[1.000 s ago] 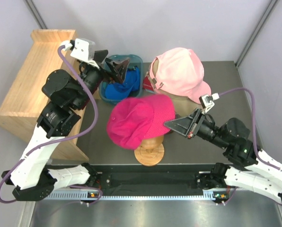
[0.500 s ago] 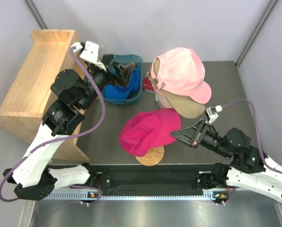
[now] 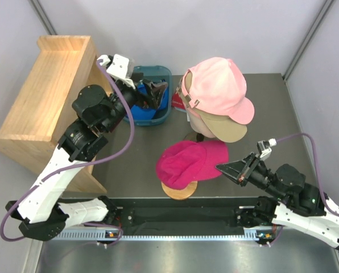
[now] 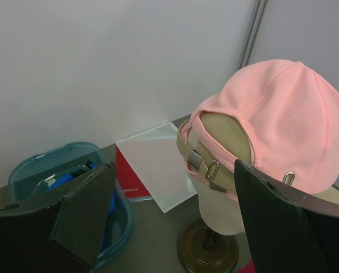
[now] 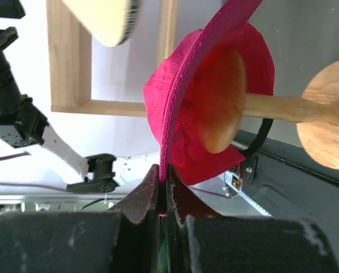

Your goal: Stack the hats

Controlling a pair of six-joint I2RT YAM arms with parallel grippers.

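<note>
Right gripper [image 5: 164, 170]: jaws clamped on the brim of the magenta cap [image 3: 189, 162], its crown draped over the wooden ball stand [image 3: 178, 190]. Left gripper [image 3: 151, 91]: jaws apart, empty, above the teal bin [image 3: 170, 94] holding the blue cap [image 3: 140, 114]. Step judged: lowering magenta onto the stand; next calls for releasing it. The pink cap [image 3: 218, 85] sits over the tan cap [image 3: 226, 132].

Far left: wooden shelf [image 3: 44, 85], along the left edge of the table [image 3: 272, 114].
Back centre: bin [image 3: 169, 85], just right of the shelf, with the binned cap [image 3: 149, 112] inside.
Back right: mannequin head [image 4: 218, 202], under cap [image 3: 223, 131] on it, top cap [image 3: 218, 85] over that.
Between bin and head: flat card [image 4: 152, 168] lying on the table.
Front centre: ball stand [image 3: 178, 192], in front of the head, front cap [image 3: 189, 162] draped on it.
</note>
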